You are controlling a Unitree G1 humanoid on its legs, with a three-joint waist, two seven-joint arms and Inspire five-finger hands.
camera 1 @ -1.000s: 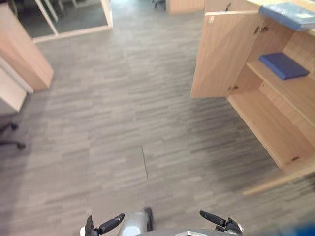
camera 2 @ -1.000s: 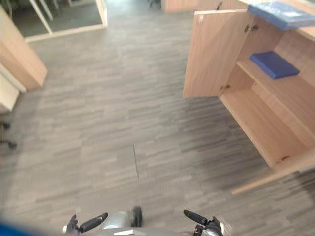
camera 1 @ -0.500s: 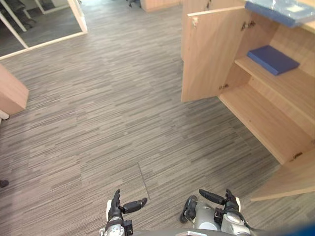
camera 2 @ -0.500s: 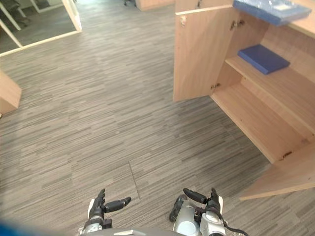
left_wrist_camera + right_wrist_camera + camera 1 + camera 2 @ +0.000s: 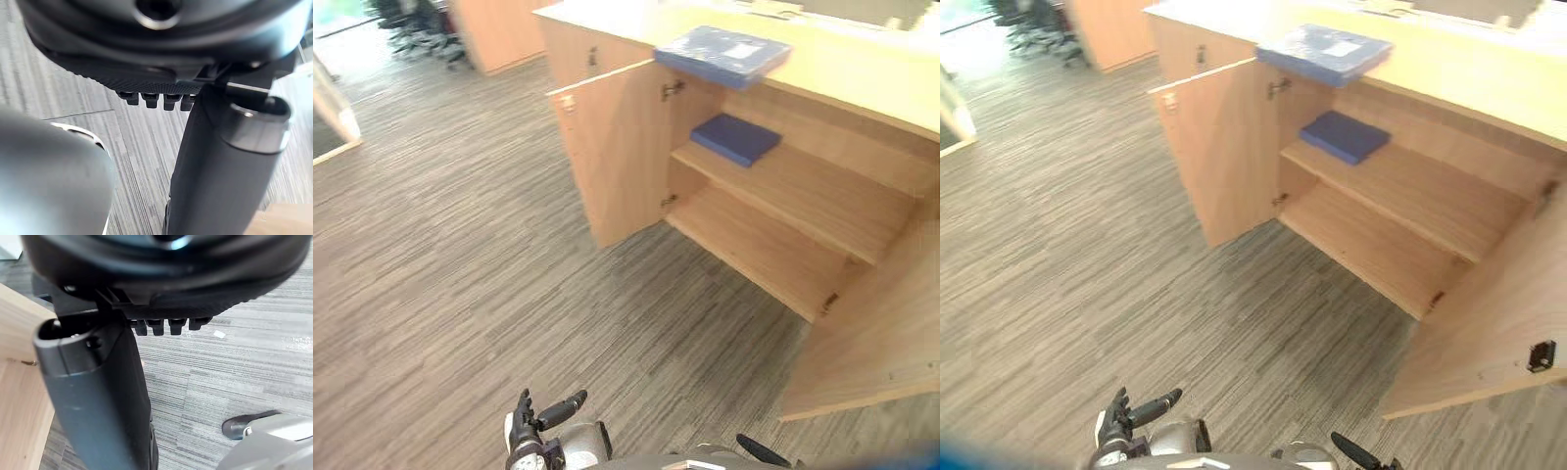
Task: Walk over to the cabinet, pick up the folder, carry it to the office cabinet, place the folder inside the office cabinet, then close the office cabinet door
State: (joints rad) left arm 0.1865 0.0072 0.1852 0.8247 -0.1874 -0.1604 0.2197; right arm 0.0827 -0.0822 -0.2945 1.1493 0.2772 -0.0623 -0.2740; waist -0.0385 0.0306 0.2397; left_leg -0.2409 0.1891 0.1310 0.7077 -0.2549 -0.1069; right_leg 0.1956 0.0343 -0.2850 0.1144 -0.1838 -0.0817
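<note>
Low on the left, the left hand [image 5: 527, 429] hangs loosely spread, empty. Further right, the open cabinet [image 5: 607, 147] carries a light blue folder [image 5: 724, 54] on top and a dark blue folder [image 5: 736, 137] on its upper shelf. The right hand [image 5: 161, 279] looks relaxed and empty, as far as the close view allows.

Striped grey carpet [image 5: 460, 255], far office chairs [image 5: 409, 27]

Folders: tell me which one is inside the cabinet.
The dark blue folder, on the upper shelf; the paler folder lies on top of the cabinet.
</note>
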